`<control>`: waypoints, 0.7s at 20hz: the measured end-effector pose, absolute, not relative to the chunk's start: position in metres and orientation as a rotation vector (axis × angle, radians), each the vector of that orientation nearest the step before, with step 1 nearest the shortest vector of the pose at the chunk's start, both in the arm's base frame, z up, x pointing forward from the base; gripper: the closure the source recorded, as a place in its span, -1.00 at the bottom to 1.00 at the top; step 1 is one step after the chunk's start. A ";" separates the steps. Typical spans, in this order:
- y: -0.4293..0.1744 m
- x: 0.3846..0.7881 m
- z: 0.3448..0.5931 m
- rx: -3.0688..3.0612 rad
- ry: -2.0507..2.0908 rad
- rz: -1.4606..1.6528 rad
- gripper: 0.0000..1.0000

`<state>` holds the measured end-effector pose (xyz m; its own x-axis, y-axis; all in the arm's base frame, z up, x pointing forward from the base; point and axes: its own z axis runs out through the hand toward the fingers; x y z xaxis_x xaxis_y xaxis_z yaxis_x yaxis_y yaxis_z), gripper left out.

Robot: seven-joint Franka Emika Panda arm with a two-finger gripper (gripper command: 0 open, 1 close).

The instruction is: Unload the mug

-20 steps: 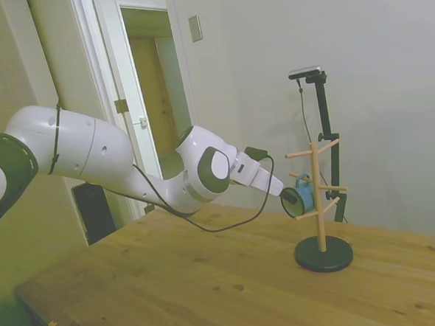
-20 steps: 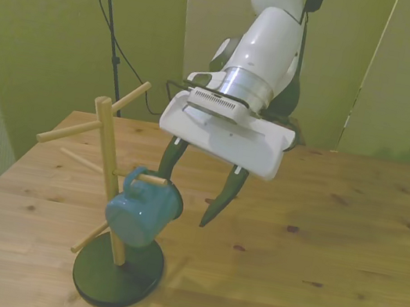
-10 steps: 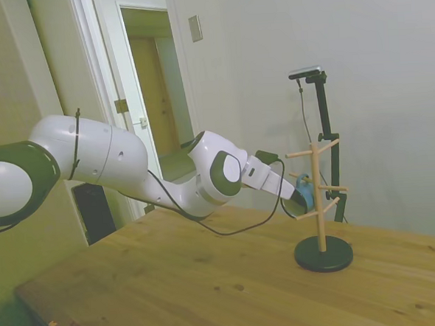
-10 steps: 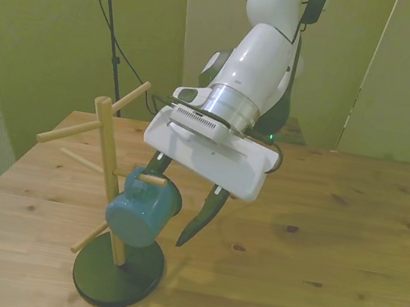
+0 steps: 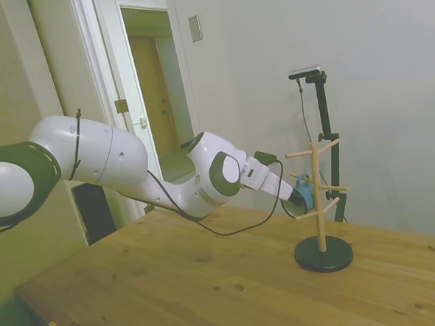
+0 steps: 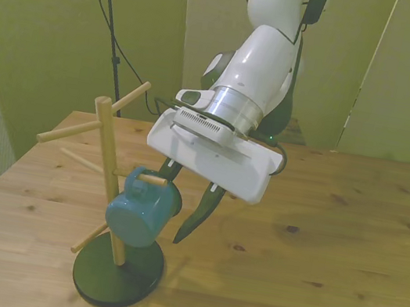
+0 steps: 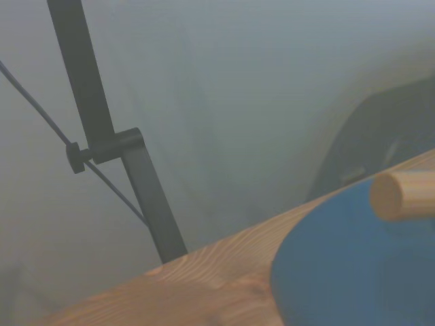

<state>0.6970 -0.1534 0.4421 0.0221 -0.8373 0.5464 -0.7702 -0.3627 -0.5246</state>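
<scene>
The small blue mug [image 6: 140, 212] hangs by its loop handle on a peg of the wooden peg stand [image 6: 107, 160], tilted with its bottom toward the front camera. My gripper [image 6: 172, 207] is open right beside it, on the front view's right. One finger [image 6: 193, 219] hangs clear of the mug and the other is partly hidden behind its edge. In the side view the gripper [image 5: 301, 197] sits against the mug [image 5: 304, 185] at the stand [image 5: 319, 201]. The wrist view shows in its lower right corner a blurred patch of the blue mug [image 7: 353, 265] with a peg end [image 7: 401, 195] over it.
The stand's round black base [image 6: 118, 273] rests near the table's front corner on the front view's left. Several bare pegs stick out from the post. Wooden tabletop [image 6: 315, 252] stretches to the front view's right.
The gripper has moved toward the stand and a little lower, closing in on the mug from the front view's right. The mug still hangs on its peg.
</scene>
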 end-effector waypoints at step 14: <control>-0.149 0.698 0.445 -2.181 1.712 -1.260 1.00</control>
